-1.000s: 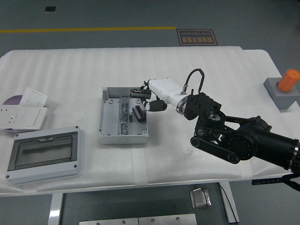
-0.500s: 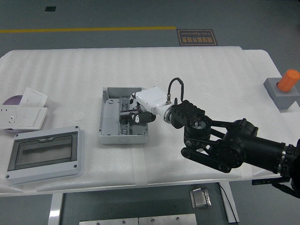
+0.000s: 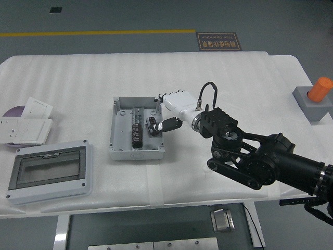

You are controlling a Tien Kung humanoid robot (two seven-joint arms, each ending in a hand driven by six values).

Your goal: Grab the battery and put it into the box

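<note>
The grey open box (image 3: 118, 151) stands left of the table's middle. Inside it a row of dark parts (image 3: 136, 130) sits along the centre rail. A small black battery (image 3: 152, 126) lies in the box's right half, close to the right wall. My right hand (image 3: 167, 124), white with dark fingers, reaches in from the right and hovers at the box's right rim. Its fingers are loosely extended, with the tips right beside the battery; I cannot see a grip on it. The left arm is out of view.
A grey cover with a clear window (image 3: 49, 172) lies at the front left. White socket plates (image 3: 26, 127) and a purple disc (image 3: 13, 111) are at the left edge. An orange cylinder on a grey block (image 3: 318, 96) stands at the far right.
The right hand moved left into the box, over the rail, then drew back right to the box's right rim. The battery stays in the box's right half.
</note>
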